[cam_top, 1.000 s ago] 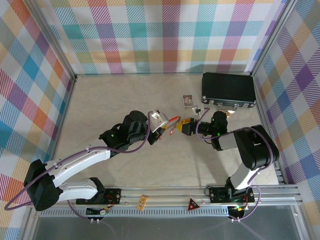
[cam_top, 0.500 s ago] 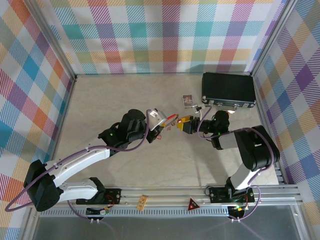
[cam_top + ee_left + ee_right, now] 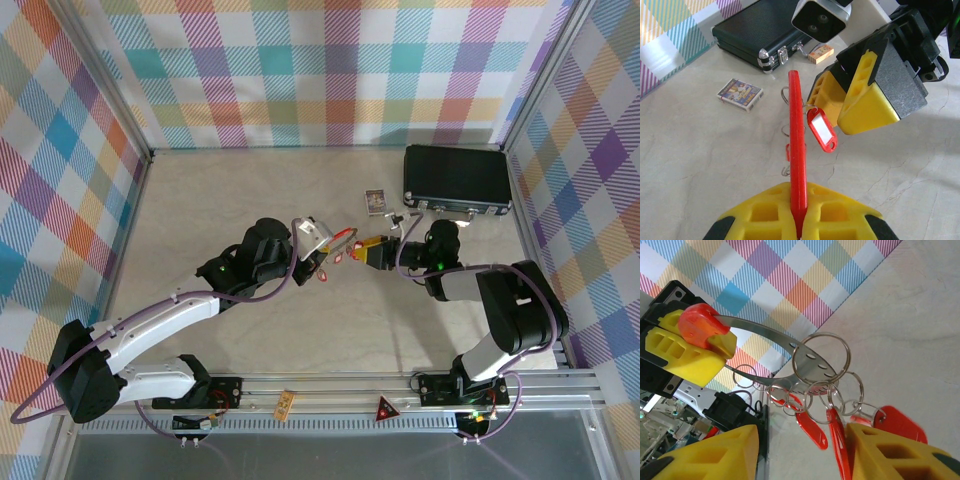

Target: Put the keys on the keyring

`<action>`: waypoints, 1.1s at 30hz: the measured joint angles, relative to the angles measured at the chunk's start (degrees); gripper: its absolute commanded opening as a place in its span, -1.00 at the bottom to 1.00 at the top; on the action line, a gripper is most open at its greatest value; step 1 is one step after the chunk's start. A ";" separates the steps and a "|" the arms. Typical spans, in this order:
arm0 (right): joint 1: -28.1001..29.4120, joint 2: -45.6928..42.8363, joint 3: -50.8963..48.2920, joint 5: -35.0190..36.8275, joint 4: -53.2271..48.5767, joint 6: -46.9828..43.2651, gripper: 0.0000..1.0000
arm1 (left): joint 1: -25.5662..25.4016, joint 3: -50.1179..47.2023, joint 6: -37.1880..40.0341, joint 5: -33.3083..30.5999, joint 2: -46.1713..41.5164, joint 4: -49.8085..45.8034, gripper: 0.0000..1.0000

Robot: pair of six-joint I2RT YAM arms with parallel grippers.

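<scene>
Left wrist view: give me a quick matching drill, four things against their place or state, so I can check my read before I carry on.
Things
1. left hand
2. black case
3. small card pack
4. red key tag

Places and states
A. hangs from a small metal ring, off the table
B. lies flat on the table, apart from the rest
C. shut on the red handle
D. closed, with metal latches on its near side

Pairs: 1-C, 2-D, 3-B, 4-A
</scene>
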 measured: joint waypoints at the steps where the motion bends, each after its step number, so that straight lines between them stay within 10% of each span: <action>1: 0.02 0.00 0.00 -0.02 -0.26 -0.15 -0.05 | 0.00 0.00 0.00 0.00 0.00 0.00 -1.00; 18: 0.55 -0.70 0.00 1.60 -3.91 -1.97 -1.00 | 0.35 0.00 -0.24 -0.04 0.00 0.15 -1.00; 33: 0.52 -13.40 6.40 3.50 -31.06 -8.00 -1.00 | 2.32 -2.60 -3.41 0.70 -0.09 4.70 -1.00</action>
